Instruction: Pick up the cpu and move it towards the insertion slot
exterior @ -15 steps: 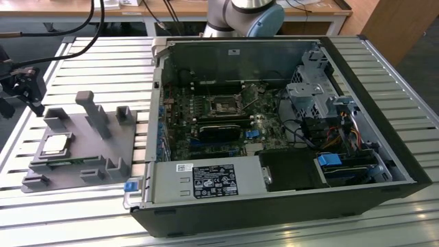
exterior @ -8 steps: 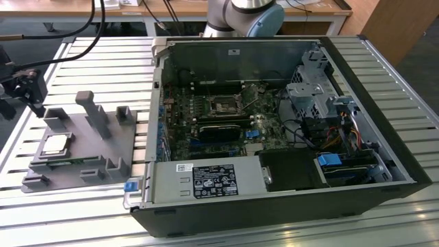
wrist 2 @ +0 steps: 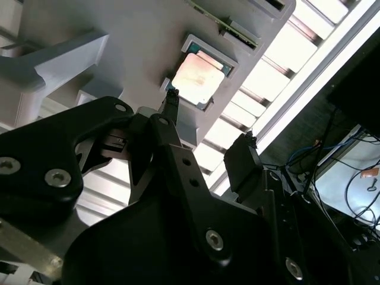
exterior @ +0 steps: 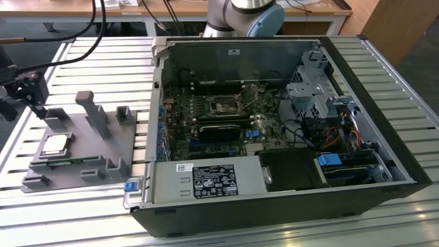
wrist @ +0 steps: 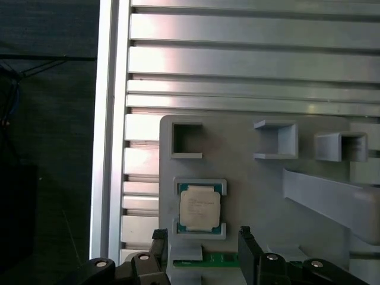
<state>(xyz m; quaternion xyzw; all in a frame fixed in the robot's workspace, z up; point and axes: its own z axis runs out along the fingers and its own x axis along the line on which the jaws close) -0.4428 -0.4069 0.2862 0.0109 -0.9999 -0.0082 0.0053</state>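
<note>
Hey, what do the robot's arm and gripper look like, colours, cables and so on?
The arm is silver-grey tubing with a pale blue joint cap. The gripper is matte black, with angular linkages, silver screws and two narrow fingers. Black cables lead toward it.

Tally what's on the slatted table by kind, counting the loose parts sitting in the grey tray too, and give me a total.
cpu: 1
green memory stick: 1
grey tray: 1
open computer case: 1
Total: 4
</note>
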